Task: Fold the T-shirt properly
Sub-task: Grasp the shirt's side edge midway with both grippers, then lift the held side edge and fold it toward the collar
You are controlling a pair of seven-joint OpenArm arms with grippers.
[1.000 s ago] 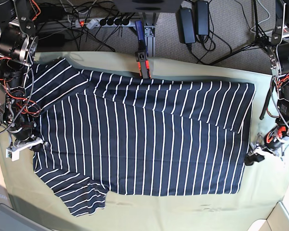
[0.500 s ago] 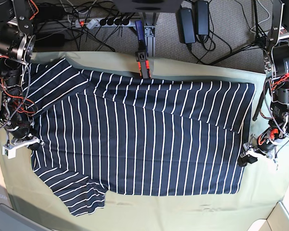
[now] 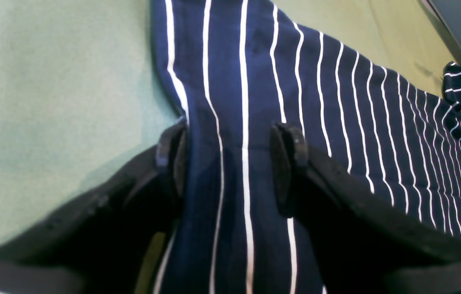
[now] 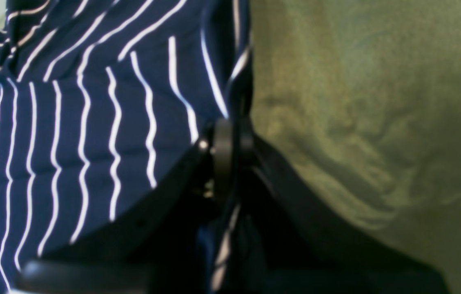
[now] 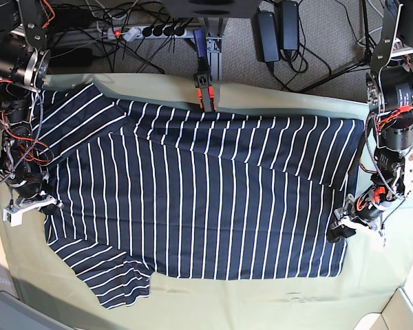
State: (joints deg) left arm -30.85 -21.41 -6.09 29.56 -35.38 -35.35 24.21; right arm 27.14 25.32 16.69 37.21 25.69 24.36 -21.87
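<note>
The T-shirt [image 5: 199, 192] is dark blue with thin white stripes, and it lies spread out flat on the green cloth [image 5: 275, 302] that covers the table. It fills most of the middle of the base view. One sleeve sticks out toward 10 o'clock, and another sleeve is bunched up near 7 o'clock. At the far side, near 2 o'clock, part of the shirt is folded over on itself. An orange and black clamp [image 5: 204, 93] sits at 12 o'clock, right at the shirt's far edge. The left gripper [image 5: 339, 232] is at 4 o'clock in the base view, down on the edge of the shirt. In the left wrist view, the left gripper [image 3: 230, 167] has its two black fingers spread apart, with a strip of striped shirt [image 3: 336, 102] running between them. The fingers are not pinching it. The green cloth [image 3: 50, 81] shows at 9 o'clock in that view. The right gripper [image 5: 45, 206] is at 9 o'clock in the base view, at the other edge of the shirt. In the right wrist view, the right gripper [image 4: 230, 151] is squeezed tight on a thin fold of the shirt [image 4: 91, 122]. The green cloth [image 4: 377, 122] beside it at 3 o'clock looks wrinkled.
</note>
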